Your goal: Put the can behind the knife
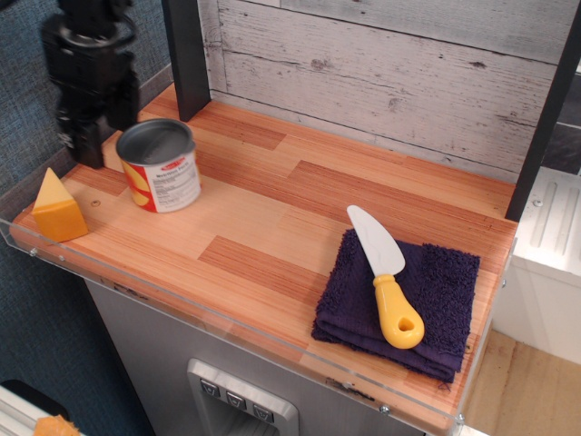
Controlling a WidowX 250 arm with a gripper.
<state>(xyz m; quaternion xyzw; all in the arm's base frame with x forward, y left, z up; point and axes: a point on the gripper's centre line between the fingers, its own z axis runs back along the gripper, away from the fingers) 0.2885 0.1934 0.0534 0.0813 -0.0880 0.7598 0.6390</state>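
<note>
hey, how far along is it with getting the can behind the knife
Barely started. Done: just a slight push to the right; the can stands at the counter's left end, far from the knife lying on the purple cloth. In hand: the gripper hangs at the can's left side, not gripping it. Left: grasp, carry right, set down behind the knife.

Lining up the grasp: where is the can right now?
The can stands upright at the counter's left end, right of the cheese wedge, with the gripper at its left edge.

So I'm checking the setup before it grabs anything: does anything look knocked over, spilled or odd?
Nothing stands out. The can stands upright, the knife lies flat on the folded purple cloth, and the cheese wedge sits undisturbed.
</note>
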